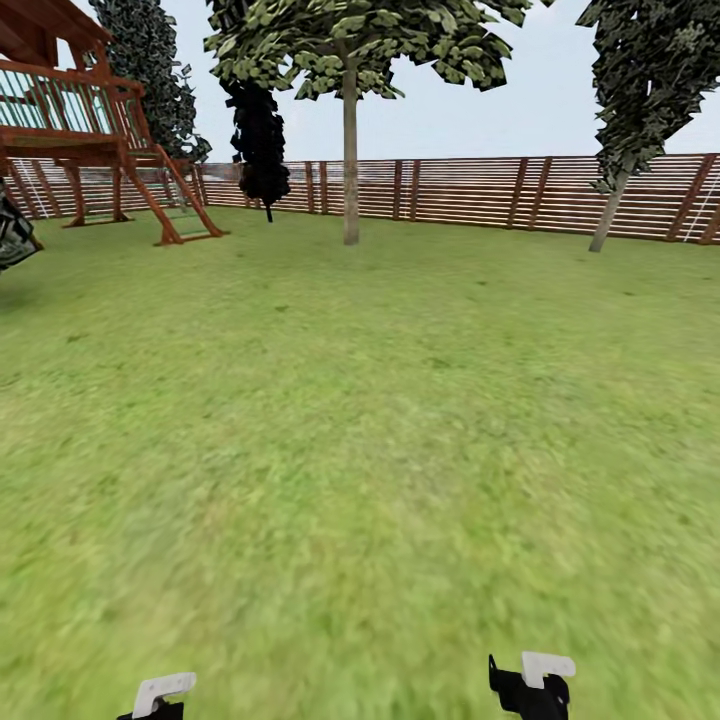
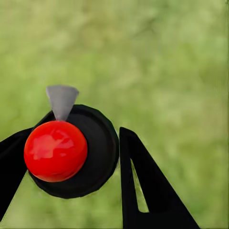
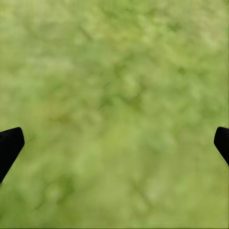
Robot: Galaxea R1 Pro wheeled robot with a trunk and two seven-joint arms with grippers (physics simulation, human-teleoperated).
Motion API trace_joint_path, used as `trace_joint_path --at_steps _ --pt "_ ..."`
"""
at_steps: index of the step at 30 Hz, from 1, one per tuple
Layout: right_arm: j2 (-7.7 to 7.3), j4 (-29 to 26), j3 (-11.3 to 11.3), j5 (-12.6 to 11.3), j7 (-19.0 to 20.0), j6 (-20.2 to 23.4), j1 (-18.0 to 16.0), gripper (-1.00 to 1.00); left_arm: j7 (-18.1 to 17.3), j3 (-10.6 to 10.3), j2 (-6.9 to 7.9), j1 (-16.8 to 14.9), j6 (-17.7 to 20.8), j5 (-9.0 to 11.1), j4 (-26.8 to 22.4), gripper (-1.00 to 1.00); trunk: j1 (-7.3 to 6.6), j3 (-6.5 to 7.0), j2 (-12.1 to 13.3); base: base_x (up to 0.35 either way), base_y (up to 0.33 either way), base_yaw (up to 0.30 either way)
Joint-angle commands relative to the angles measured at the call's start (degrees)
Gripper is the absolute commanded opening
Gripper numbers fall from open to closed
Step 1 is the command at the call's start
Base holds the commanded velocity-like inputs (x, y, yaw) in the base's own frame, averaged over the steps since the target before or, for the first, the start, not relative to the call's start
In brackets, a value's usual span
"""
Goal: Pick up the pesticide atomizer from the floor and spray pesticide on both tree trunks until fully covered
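Observation:
I am in the garden, on its green lawn [image 1: 360,450]. One tree [image 1: 350,60] with a light green crown stands far ahead, and its pale straight trunk [image 1: 350,170] rises in front of the fence. The pesticide atomizer [image 2: 55,150], a black bottle with a red top and a grey nozzle, sits between the fingers of my left gripper [image 2: 74,143], which is shut on it. That gripper [image 1: 160,695] hangs low over the grass. My right gripper [image 3: 114,140] is open over bare grass, and its tips [image 1: 530,685] show at the lower right. The floor is in view.
A brown slatted fence [image 1: 470,190] closes the far side. A wooden play structure [image 1: 90,130] stands at the far left. A black cone-shaped tree [image 1: 260,140] is left of the trunk, and a thin leaning tree [image 1: 640,90] with dark foliage stands at the right. Open lawn lies between.

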Motion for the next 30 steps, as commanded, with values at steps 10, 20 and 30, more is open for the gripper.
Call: trace_joint_path --at_steps 10,20,30 --pt "0.01 0.07 -0.37 0.61 -0.21 -0.16 -0.05 1.0 -0.25 0.5 0.0 -0.04 -0.2 -0.48 0.05 -1.0 0.03 -0.05 -0.02 0.338 0.0 0.0" --pt "0.0 0.07 -0.37 0.61 -0.21 -0.16 -0.04 1.0 -0.25 0.5 0.0 -0.04 -0.2 -0.48 0.05 -1.0 0.03 -0.05 -0.02 0.338 0.0 0.0" --pt "0.01 0.07 -0.37 0.61 -0.21 -0.16 -0.02 1.0 -0.25 0.5 0.0 -0.04 -0.2 -0.48 0.05 -1.0 0.03 -0.05 -0.02 0.338 0.0 0.0"
